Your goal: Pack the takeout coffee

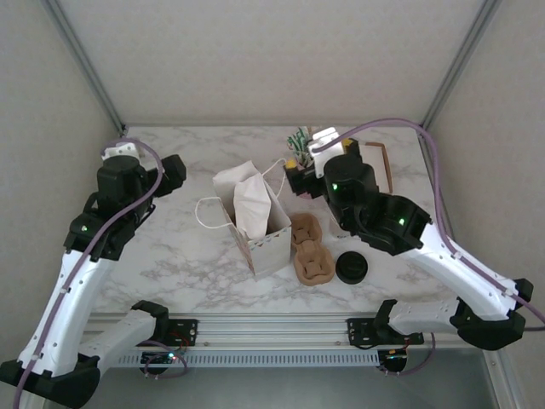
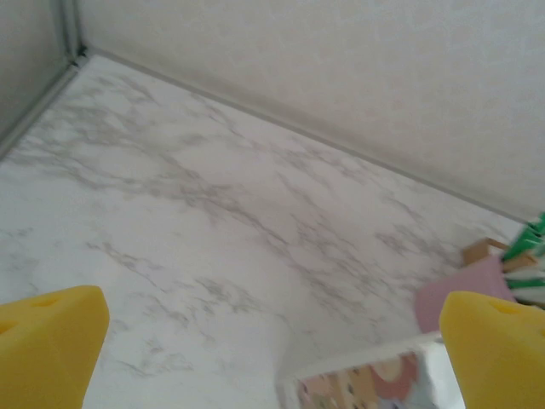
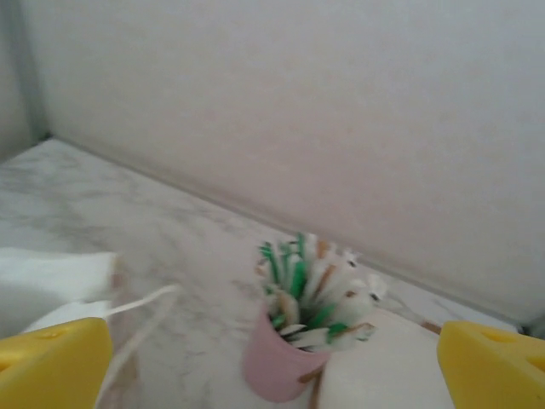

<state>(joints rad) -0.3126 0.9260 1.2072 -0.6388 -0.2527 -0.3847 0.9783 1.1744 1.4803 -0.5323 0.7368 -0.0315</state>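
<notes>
Both grippers are spread wide with nothing between the fingers. The right gripper (image 1: 296, 181) is at the back of the table by the pink cup (image 3: 285, 362) of stirrers. The coffee (image 1: 351, 267), black lid up, stands well apart from it toward the near edge, just right of the carrier (image 1: 311, 249). The left gripper (image 1: 174, 175) is farther off, across the paper bag (image 1: 255, 221). Count: 1 coffee, 1 bag, 1 carrier, 1 pink cup.

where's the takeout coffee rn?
Top view, right of centre: the takeout coffee stands on the table near its front edge, just right of the cardboard cup carrier beside the paper bag.
</notes>
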